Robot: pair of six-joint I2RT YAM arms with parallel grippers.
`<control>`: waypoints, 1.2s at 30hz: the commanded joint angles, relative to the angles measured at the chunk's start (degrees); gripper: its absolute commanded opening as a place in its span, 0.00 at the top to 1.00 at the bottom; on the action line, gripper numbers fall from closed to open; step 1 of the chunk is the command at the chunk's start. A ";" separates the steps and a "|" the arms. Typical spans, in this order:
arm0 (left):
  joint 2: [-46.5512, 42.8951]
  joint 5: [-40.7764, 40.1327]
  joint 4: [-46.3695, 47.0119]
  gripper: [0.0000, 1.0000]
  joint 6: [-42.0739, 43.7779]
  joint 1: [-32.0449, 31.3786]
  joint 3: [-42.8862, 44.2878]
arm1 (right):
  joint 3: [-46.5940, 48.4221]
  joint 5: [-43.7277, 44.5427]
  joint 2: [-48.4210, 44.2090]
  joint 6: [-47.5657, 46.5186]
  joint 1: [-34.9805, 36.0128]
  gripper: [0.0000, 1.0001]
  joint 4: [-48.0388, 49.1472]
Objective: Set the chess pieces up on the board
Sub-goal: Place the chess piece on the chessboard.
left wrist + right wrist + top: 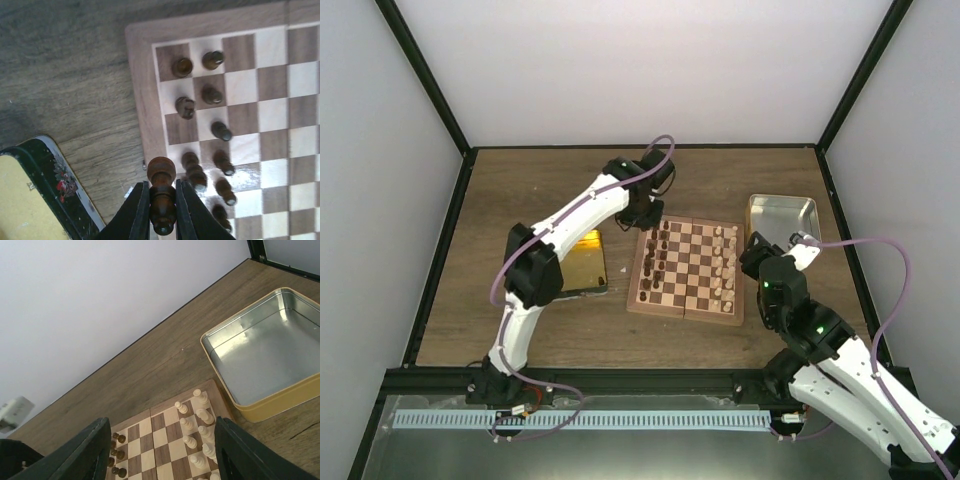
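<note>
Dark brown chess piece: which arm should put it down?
Left, probably. The left gripper is shut on the dark brown wooden chess piece beside the checkered wooden board; the right gripper is open and empty.

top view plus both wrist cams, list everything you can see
board: 1, light and dark brown checks, middle of the table
dark pieces: many, too small to count, dark brown, along the board's left side
cream pieces: many, pale cream, along the board's right side
held dark piece: 1, dark brown, at the board's edge
silver tin: 1, silver inside, empty, by the board's far right corner
gold tin: 1, shiny gold, left of the board
table: 1, brown wood
arms: 2, white and black, near edge
left fingers: black, shut on the held dark piece
right fingers: black, open, empty
</note>
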 commanded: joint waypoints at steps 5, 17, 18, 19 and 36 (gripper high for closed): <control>5.21 1.42 -1.86 0.93 2.76 1.63 2.30 | -0.32 2.24 -0.25 -1.39 -0.41 0.45 -0.85; 9.74 6.70 -0.50 0.91 4.18 1.90 2.97 | -1.11 2.80 -0.22 -1.22 -0.35 0.45 -1.20; 9.96 6.75 -0.48 0.91 4.33 1.90 3.02 | -1.17 2.71 -0.19 -1.24 -0.36 0.45 -1.13; 10.17 6.95 -0.33 0.91 4.45 1.92 3.01 | -1.11 2.65 -0.09 -1.22 -0.35 0.45 -1.05; 11.64 13.09 2.25 0.90 5.84 3.44 2.60 | -1.37 1.48 -0.31 -0.52 -0.37 0.45 -1.53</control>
